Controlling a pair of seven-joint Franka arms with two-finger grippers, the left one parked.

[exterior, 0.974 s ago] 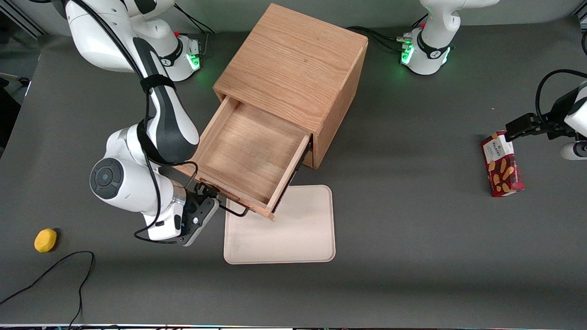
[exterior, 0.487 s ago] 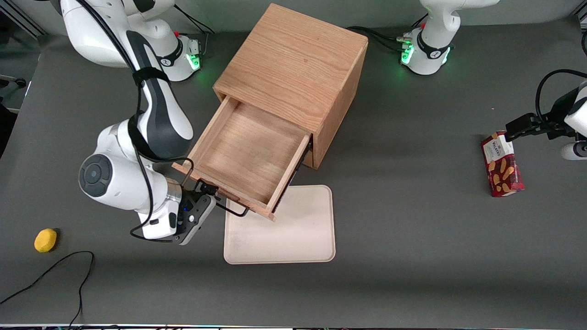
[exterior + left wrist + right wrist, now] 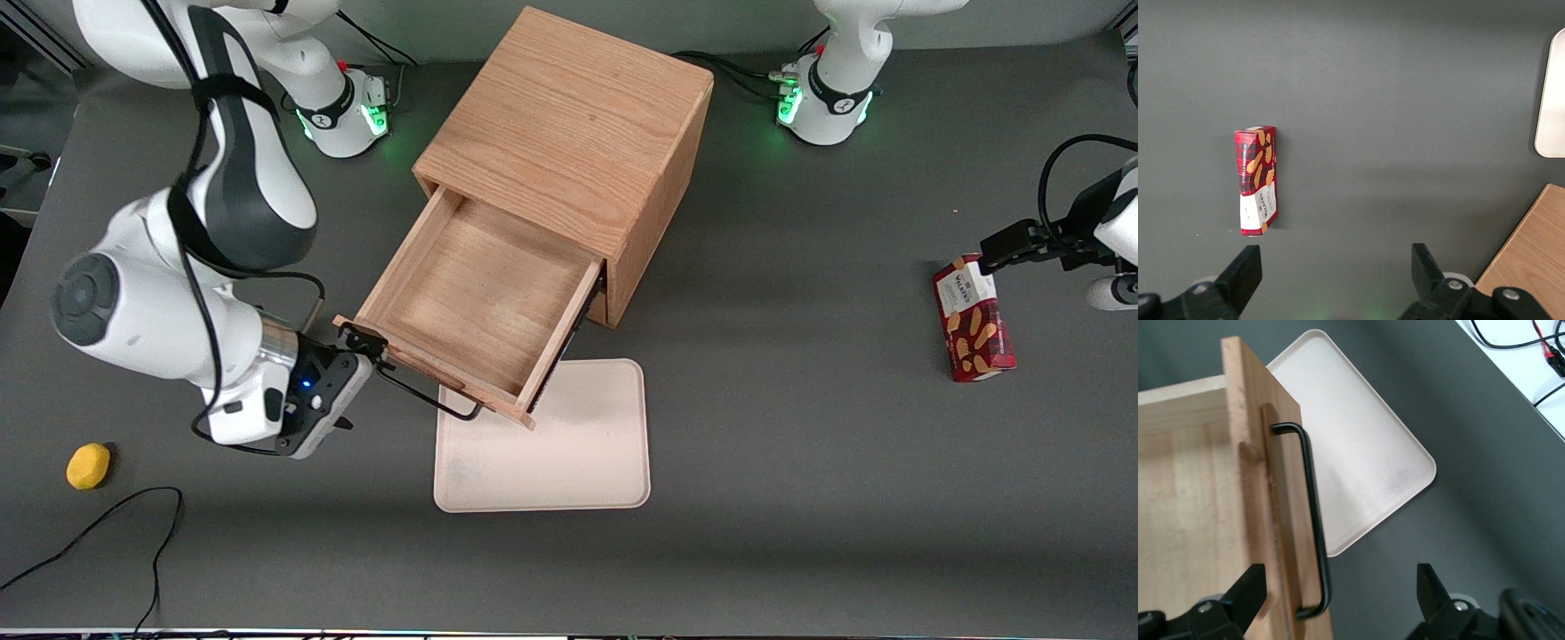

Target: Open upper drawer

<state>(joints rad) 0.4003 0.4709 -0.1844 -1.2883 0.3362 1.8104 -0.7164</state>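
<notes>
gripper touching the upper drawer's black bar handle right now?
Apart. In the right wrist view the open gripper straddles the thin black bar handle of the oak upper drawer, with gaps at both fingers.

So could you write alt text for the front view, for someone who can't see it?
An oak cabinet on a dark table has its upper drawer pulled open and empty. The white robot arm's open claw sits at the end of the drawer's black handle, left of a cream tray.
</notes>
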